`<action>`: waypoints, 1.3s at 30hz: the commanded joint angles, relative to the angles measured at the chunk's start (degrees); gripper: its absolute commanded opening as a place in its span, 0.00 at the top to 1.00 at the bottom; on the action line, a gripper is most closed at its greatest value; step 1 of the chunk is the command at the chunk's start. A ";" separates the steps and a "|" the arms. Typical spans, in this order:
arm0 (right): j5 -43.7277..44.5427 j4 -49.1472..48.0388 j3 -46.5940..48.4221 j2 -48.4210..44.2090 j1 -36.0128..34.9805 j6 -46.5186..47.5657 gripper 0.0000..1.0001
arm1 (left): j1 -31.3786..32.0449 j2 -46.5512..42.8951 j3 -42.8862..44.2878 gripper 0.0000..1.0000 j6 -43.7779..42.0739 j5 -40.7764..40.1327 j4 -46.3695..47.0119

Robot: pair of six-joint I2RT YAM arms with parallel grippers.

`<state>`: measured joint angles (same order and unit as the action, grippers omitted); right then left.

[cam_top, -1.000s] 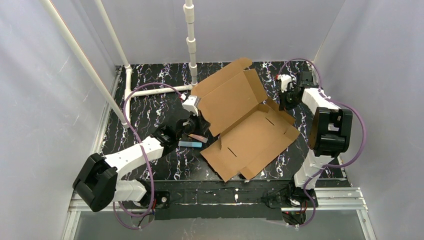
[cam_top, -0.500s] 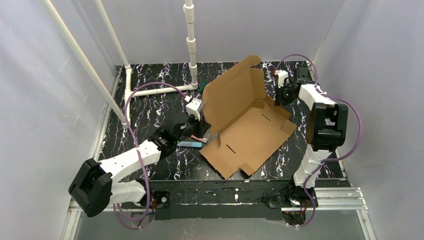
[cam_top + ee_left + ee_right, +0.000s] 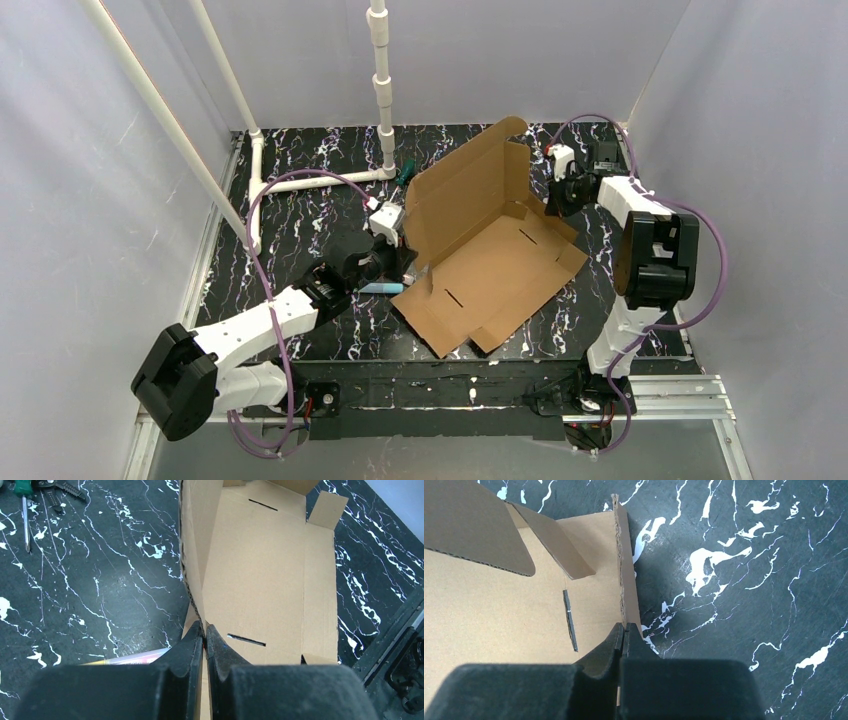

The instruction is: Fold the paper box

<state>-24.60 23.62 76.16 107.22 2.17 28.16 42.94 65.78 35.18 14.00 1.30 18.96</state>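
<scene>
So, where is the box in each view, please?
Top external: the box lies in the middle, slightly right, between the two arms, with its far-left panel raised.
Left wrist: it fills the centre and right, running up from the left claw, which pinches its edge.
Right wrist: it takes the left half, its edge pinched by the right claw.
Shared landmark: the black marbled table under the box.

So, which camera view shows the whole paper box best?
The top external view: the whole paper box is visible there, back panel raised. The left wrist view shows the base, slits and the wall edge the left claw pinches. The right wrist view shows one corner only, at the right claw.
</scene>
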 commanded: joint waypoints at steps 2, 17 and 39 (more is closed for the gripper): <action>-3.42 1.20 -3.37 -1.99 -0.86 -2.32 0.95 | 0.72 -1.35 -0.58 1.00 2.56 -0.51 0.11; -2.48 12.02 -1.72 -10.54 5.71 6.02 0.49 | 1.12 -1.11 -0.29 1.00 -3.53 -4.25 0.10; -2.56 33.86 -35.76 -36.47 3.30 91.10 0.03 | 1.60 -2.43 -0.20 1.00 -4.79 -4.57 0.11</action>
<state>-28.25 63.31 43.86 71.18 7.01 109.67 44.05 65.23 35.03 10.26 -3.05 18.41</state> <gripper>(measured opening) 0.982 0.019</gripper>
